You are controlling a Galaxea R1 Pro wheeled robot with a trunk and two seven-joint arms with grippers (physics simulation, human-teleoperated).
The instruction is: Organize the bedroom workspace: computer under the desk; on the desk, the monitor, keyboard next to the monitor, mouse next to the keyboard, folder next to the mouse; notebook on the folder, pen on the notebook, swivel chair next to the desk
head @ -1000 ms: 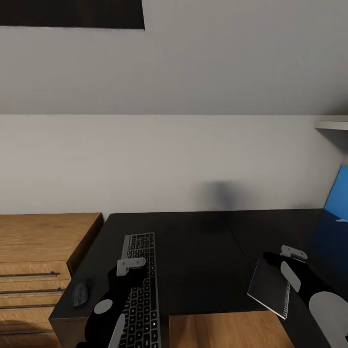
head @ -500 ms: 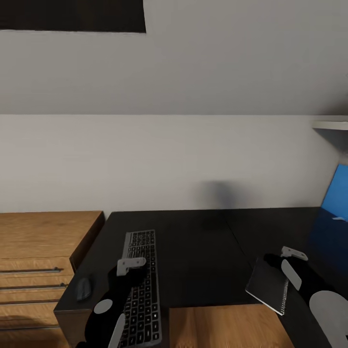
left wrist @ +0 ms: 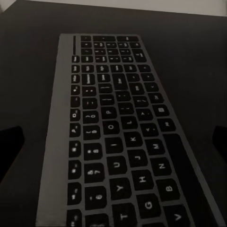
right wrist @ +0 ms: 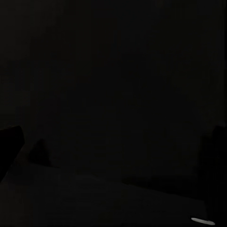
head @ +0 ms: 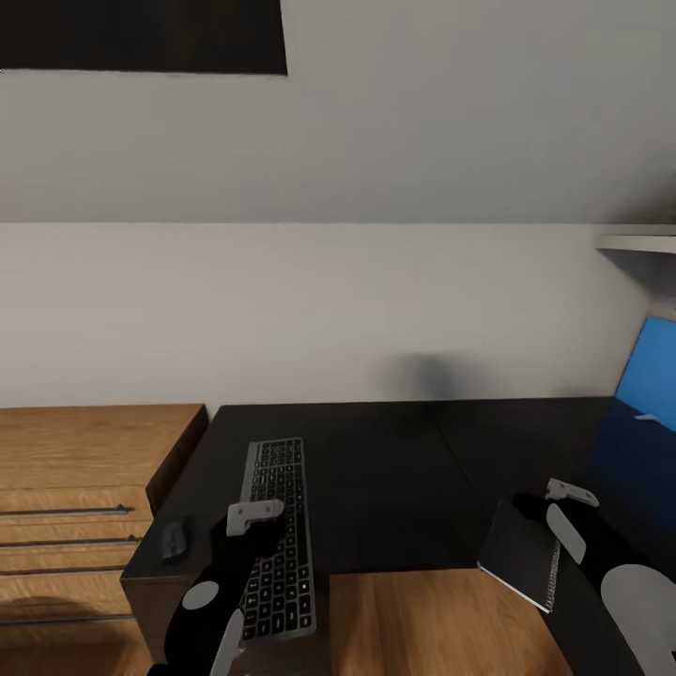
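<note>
The black desk [head: 394,469] runs along the pale wall. The keyboard [head: 277,526] lies lengthwise on it, its near end sticking out past the front edge. My left gripper [head: 252,530] hovers open just above the keyboard [left wrist: 113,118], a dark fingertip [left wrist: 9,144] showing at each side in the left wrist view. The small black mouse [head: 174,540] sits at the desk's left front corner. My right gripper [head: 530,507] is shut on the far edge of the dark-grey notebook [head: 521,556], which hangs tilted past the desk's front edge. The right wrist view is almost black.
A light-wood drawer chest [head: 75,507] stands against the desk's left end. A blue panel [head: 648,376] rises at the right end, under a pale shelf [head: 638,242]. Wood floor [head: 422,620] lies in front of the desk, which continues forward on the right.
The camera has drawn back: desk, keyboard, mouse and drawer chest slid up the picture. Both arms kept their place in the view, and the notebook stayed with the right gripper.
</note>
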